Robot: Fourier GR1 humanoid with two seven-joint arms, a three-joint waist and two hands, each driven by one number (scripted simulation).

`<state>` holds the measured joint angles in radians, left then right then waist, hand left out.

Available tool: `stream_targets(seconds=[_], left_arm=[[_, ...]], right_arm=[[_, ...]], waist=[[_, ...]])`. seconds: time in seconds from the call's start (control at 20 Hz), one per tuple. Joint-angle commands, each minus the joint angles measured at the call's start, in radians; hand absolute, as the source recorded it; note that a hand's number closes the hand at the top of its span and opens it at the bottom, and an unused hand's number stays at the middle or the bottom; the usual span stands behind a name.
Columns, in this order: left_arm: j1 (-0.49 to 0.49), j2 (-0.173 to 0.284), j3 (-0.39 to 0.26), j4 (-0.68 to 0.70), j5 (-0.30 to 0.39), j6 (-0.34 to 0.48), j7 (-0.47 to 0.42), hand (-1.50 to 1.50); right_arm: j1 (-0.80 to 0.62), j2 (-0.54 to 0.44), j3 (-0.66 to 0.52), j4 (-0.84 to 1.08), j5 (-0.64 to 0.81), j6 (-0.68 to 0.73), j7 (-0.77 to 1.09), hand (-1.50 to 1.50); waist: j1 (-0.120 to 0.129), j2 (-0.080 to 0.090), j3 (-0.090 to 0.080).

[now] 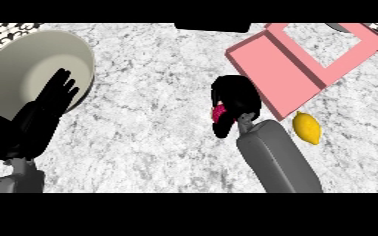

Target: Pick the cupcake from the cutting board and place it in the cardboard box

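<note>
My right hand (pixel 235 100) hovers over the middle of the marble counter, its fingers curled round a small object with a pink-red top (pixel 219 113), apparently the cupcake; most of it is hidden by the hand. Just right of and behind the hand lies a pink open box (pixel 284 67) with its flap spread toward me. No cutting board shows. At the view's left, my left hand (pixel 46 107) rests open, fingers up, over the edge of a large pale bowl (pixel 52 60).
A yellow lemon (pixel 306 127) lies on the counter right of my right forearm (pixel 277 157). A dark object (pixel 212 27) sits at the counter's back edge. The counter (pixel 148 130) is speckled grey marble.
</note>
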<state>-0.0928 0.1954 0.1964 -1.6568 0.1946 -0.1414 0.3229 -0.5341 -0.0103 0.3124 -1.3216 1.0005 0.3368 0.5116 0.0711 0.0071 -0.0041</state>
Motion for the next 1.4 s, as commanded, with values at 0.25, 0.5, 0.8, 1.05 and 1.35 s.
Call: stream_targets(seconds=[0.25, 0.5, 0.8, 1.05, 1.35], left_arm=[[0.029, -0.020, 0.005, 0.058, -0.020, -0.002, -0.078, 0.00], [-0.037, 0.003, 0.023, 0.082, -0.021, 0.013, -0.053, 0.00], [0.036, -0.013, 0.014, 0.032, -0.026, 0.015, -0.052, 0.00], [0.056, -0.008, 0.027, -0.039, 0.015, 0.009, 0.001, 0.00], [0.080, 0.004, 0.036, -0.102, 0.024, 0.011, 0.037, 0.00]], right_arm=[[-0.460, 0.010, 0.170, 0.092, -0.145, -0.101, 0.390, 1.50], [-0.596, 0.010, 0.234, 0.046, -0.130, -0.178, 0.558, 1.50], [-0.710, 0.010, 0.082, 0.050, -0.018, -0.153, 0.661, 1.50], [-0.759, -0.067, -0.040, 0.139, 0.019, -0.141, 0.582, 1.50], [-0.688, -0.094, -0.047, 0.170, 0.068, -0.142, 0.499, 1.50]], waist=[[-0.018, -0.003, 0.002], [-0.044, -0.006, 0.003], [-0.064, -0.010, 0.003], [-0.060, -0.009, 0.004], [-0.061, -0.009, 0.004]])
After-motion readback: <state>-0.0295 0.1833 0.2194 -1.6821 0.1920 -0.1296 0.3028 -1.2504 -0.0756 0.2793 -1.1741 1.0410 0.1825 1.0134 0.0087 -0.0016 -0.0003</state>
